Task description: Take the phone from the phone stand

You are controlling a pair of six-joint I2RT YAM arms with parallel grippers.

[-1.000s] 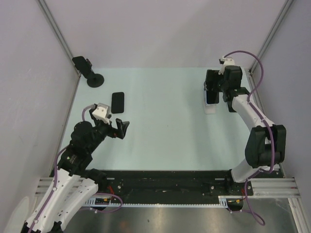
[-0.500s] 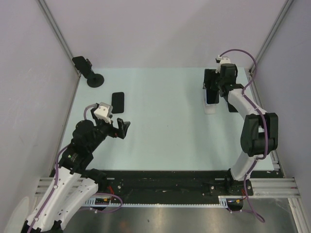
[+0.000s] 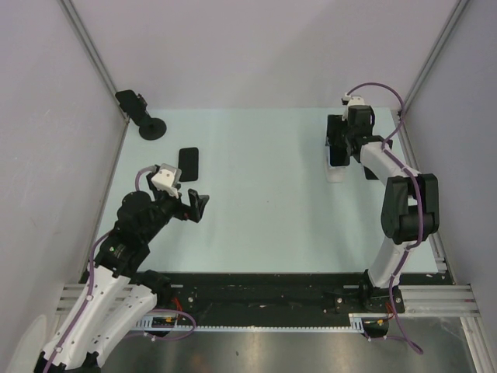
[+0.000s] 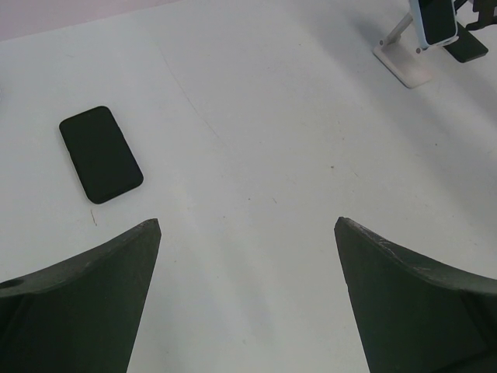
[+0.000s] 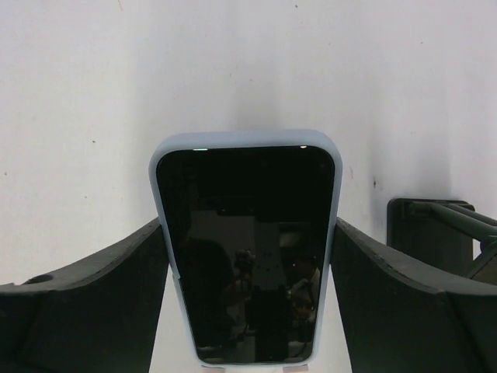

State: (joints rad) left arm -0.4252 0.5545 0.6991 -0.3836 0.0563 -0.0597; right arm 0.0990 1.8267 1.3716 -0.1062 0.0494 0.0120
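A robotics laboratory cell is indicated: a bare pale counter [image 3: 256, 210] is enclosed by lilac panels [image 3: 256, 54] set in aluminium posts [image 3: 92, 56], and the cabled left arm [image 3: 132, 229] and right arm [image 3: 408, 210] are bolted to a slotted rail [image 3: 264, 299] at the bottom.

bright, even light; soft shadows
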